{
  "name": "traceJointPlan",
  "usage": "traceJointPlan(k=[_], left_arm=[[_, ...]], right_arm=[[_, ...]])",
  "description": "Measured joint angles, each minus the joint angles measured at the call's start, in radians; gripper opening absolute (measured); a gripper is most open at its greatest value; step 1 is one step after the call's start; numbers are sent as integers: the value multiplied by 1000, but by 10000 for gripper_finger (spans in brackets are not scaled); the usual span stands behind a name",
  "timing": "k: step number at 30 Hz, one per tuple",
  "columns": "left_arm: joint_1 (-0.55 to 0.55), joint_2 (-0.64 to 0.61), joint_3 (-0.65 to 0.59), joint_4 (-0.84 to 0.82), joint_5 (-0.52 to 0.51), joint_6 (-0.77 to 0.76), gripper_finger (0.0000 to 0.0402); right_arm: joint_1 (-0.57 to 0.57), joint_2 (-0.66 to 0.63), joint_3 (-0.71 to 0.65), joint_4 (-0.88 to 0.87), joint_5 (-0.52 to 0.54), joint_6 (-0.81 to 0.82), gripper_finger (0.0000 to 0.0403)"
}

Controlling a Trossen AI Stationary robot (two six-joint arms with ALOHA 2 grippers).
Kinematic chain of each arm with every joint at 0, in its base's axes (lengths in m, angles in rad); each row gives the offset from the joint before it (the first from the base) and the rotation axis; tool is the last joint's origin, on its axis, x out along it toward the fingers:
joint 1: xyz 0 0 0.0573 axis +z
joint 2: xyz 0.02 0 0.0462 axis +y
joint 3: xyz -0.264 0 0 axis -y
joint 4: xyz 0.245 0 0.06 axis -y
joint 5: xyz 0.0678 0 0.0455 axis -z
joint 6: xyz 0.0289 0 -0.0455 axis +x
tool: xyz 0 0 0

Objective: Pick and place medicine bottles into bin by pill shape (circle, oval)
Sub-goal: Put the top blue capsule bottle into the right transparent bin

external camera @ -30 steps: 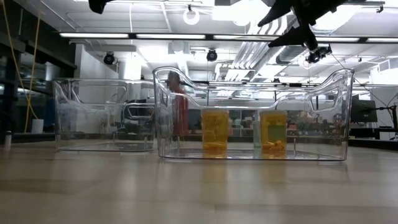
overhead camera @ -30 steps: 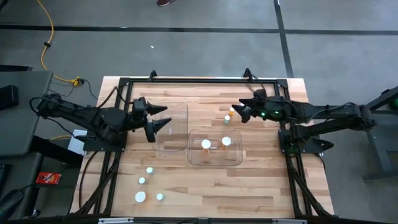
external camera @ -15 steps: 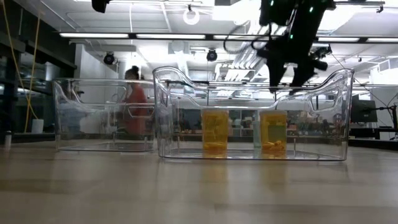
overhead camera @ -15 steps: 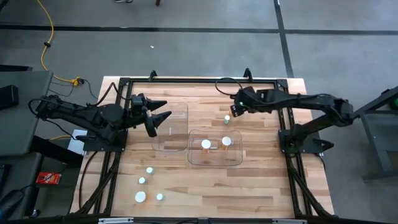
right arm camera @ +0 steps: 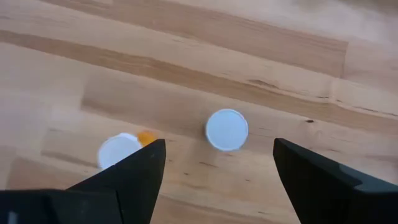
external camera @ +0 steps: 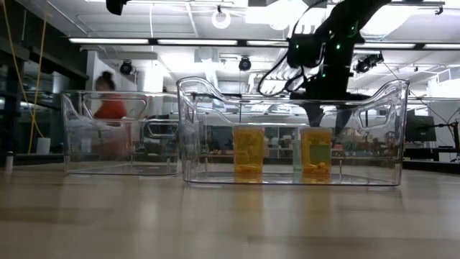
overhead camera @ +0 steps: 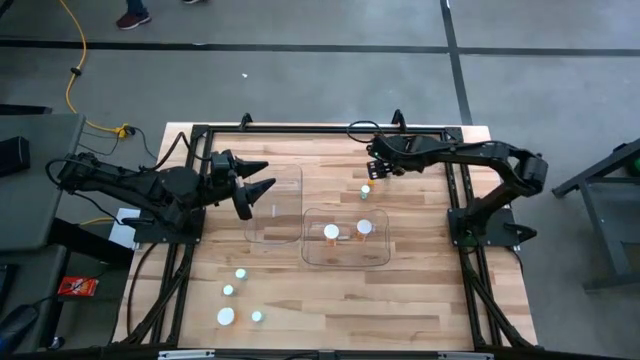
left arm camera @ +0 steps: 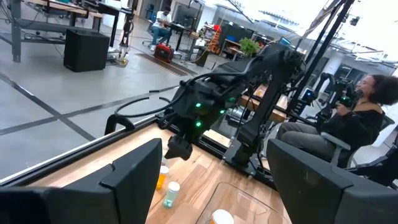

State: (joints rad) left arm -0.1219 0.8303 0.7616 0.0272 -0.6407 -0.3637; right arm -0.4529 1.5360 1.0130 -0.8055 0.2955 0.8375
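Observation:
My right gripper (overhead camera: 373, 172) points down, open and empty, over two bottles standing on the wood toward the far right. One is a pale bottle with a white cap (right arm camera: 227, 129) below the gap between the fingers (right arm camera: 217, 163); the other is amber (right arm camera: 119, 152), beside one finger. Both show in the left wrist view (left arm camera: 171, 193). Two amber bottles (overhead camera: 331, 232) (overhead camera: 364, 228) stand in the near clear bin (overhead camera: 345, 262). Several pale bottles (overhead camera: 228, 290) stand at the near left. My left gripper (overhead camera: 262, 188) hangs open and empty at the far clear bin's (overhead camera: 290, 172) left edge.
The two clear bins stand side by side mid-table; the far left one (external camera: 118, 133) holds nothing that I can see. A black frame (overhead camera: 300, 130) runs around the table. A person (external camera: 108, 108) moves in the room behind, and another sits at a desk (left arm camera: 360, 118).
My right gripper has tipped over to point down and come down above the two bottles at the far right. It has stayed open. The bottles have not moved.

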Motion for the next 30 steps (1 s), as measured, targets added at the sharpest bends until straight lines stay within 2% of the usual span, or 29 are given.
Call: traceJointPlan(k=[5, 8, 18, 22, 30], left_arm=[[0, 0, 0, 0, 0, 0, 280], [0, 0, 0, 0, 0, 0, 280], [0, 0, 0, 0, 0, 1, 280], [0, 0, 0, 0, 0, 34, 280], [0, 0, 0, 0, 0, 37, 280]], right_arm=[[-43, 54, 0, 17, -19, 0, 289], [-69, 73, -1, 22, -46, 0, 273], [-97, 79, -1, 37, -84, -34, 165], [-104, 79, -1, 56, -97, -36, 133], [-110, 79, -1, 62, -118, -38, 119]])
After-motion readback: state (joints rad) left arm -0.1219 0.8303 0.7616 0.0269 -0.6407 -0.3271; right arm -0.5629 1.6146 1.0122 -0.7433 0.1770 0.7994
